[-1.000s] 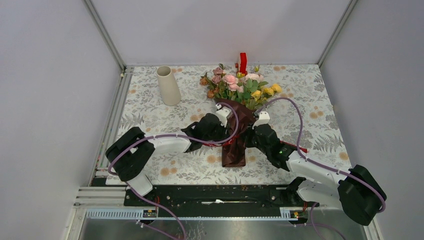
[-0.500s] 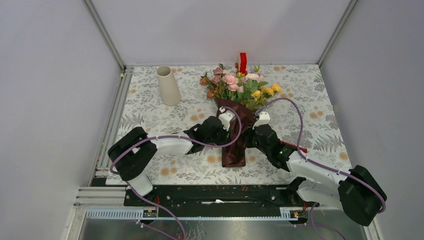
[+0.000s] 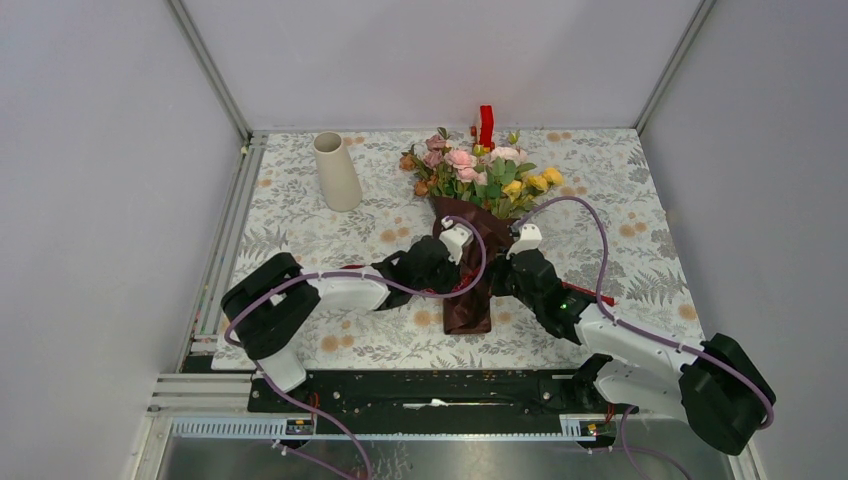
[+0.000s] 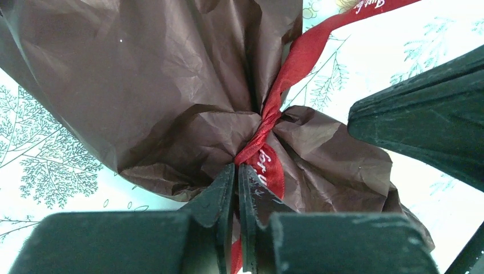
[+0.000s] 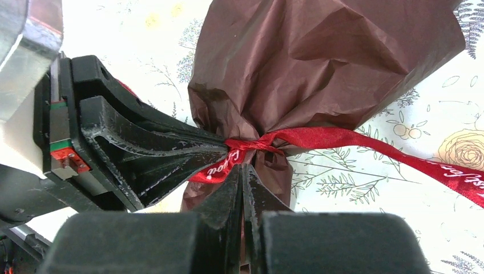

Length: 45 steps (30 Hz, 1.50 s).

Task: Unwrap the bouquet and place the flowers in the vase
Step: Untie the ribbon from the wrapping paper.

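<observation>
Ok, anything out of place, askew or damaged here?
Nothing stands out. The bouquet lies flat, wrapped and tied with its red ribbon; the vase stands upright, apart; nothing spilled or torn.

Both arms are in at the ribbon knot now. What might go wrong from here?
1. The left end effector pinches the red ribbon right at its twist; pulling may tighten it or drag the whole bouquet.
2. The right end effector, closed beside the same spot, nearly touches the left; they may collide.
3. Crinkled wrapping paper sits against both tips and could tear.
</observation>
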Available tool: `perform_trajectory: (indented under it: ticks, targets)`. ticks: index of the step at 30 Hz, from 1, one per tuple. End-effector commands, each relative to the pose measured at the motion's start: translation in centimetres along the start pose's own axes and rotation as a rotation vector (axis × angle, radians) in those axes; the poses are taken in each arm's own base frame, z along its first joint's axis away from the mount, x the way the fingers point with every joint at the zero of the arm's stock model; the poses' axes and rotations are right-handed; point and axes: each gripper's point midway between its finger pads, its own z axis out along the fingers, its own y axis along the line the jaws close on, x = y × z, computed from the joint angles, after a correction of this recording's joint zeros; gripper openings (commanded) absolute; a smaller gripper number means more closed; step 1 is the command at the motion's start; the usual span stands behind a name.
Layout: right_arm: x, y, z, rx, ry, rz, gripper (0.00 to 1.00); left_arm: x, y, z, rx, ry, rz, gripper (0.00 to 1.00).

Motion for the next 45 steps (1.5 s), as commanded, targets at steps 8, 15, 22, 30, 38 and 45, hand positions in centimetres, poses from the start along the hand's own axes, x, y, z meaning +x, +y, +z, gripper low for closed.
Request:
perform_trajectory:
  ticks: [8, 15, 22, 30, 38, 45]
  targets:
    - [2.2, -0.5, 1.2, 0.032, 0.081, 0.019, 0.11, -3.8, -0.2, -2.6, -0.026, -0.156, -0.071, 0.00]
    - [3.3, -0.3, 1.7, 0.023, 0.120, 0.034, 0.24, -3.7, -0.2, -2.8, -0.026, -0.158, -0.083, 0.00]
    - [4.5, -2.0, 2.1, 0.106, 0.149, 0.040, 0.23, -3.6, 0.8, -3.2, -0.081, -0.175, -0.134, 0.00]
    - [4.9, -2.1, 1.8, 0.106, 0.163, 0.037, 0.22, -3.0, 1.0, -3.4, -0.095, -0.182, -0.237, 0.00]
    - [0.9, -0.4, 0.3, 0.064, 0.112, -0.056, 0.27, -3.1, 1.0, -3.7, -0.086, -0.170, -0.239, 0.00]
    - [-0.2, 1.0, 1.2, 0.005, 0.123, -0.079, 0.35, -3.1, 0.6, -3.7, -0.062, -0.168, -0.250, 0.00]
